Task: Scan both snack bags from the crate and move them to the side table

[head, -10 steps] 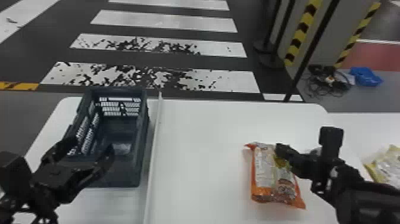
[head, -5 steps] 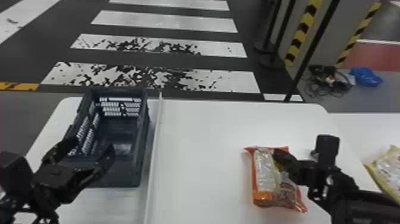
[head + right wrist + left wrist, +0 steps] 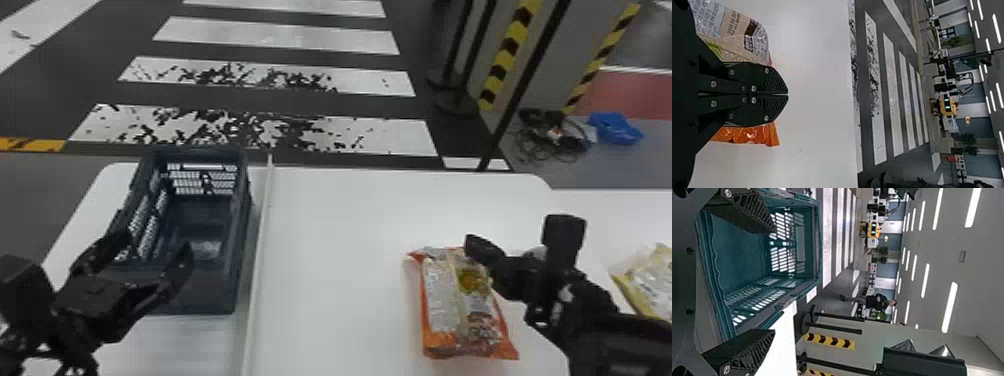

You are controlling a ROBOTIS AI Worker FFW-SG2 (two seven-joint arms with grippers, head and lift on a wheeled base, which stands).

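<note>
Both snack bags are out of the crate (image 3: 200,295), and the move looks about half done. The yellow snack bag (image 3: 655,282) lies on the side table (image 3: 620,205), out past the right gripper (image 3: 787,94), so that one seems delivered. The orange snack bag (image 3: 440,305) lies flat on the worktop (image 3: 345,250), under the right jaws and reaching out on both sides of them. Those jaws are closed, finger against finger, with nothing pinched between them. Whether either bag has been scanned I can't tell from this. What's left, as I judge it, is any scan the orange one needs, then opening the right jaws, taking hold of it and carrying it across. The left gripper (image 3: 156,241) hangs over the crate's near end, its jaws spread wide and holding nothing.
</note>
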